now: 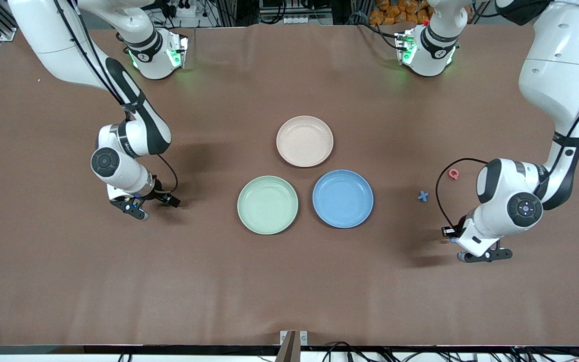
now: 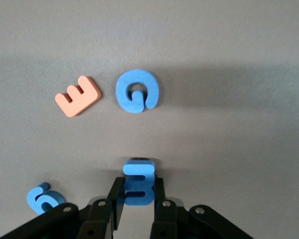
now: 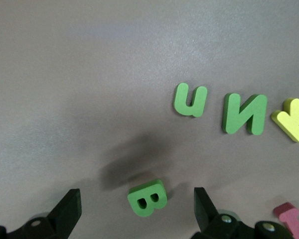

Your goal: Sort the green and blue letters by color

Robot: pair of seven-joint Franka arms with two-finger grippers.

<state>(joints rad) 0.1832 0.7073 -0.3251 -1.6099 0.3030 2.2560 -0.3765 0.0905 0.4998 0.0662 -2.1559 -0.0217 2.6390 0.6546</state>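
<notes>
My left gripper (image 2: pixel 138 188) is shut on a blue E (image 2: pixel 138 172), low at the table; in the front view this gripper (image 1: pixel 485 255) is at the left arm's end. A blue G (image 2: pixel 137 90) and a blue 9 (image 2: pixel 44 198) lie close by. A blue X (image 1: pixel 423 196) lies between the left arm and the blue plate (image 1: pixel 343 198). My right gripper (image 3: pixel 137 192) is open, with a green B (image 3: pixel 147 197) on the table between its fingers; in the front view it (image 1: pixel 131 207) is at the right arm's end. A green U (image 3: pixel 190 99) and N (image 3: pixel 243 114) lie near. The green plate (image 1: pixel 268 204) stands beside the blue one. The green P is out of view.
A pink plate (image 1: pixel 304 141) stands farther from the front camera than the other two plates. An orange E (image 2: pixel 78 95) lies beside the blue G. A red Q (image 1: pixel 454 174) lies near the X. A yellow K (image 3: pixel 292 120) and a pink letter (image 3: pixel 292 219) lie by the green letters.
</notes>
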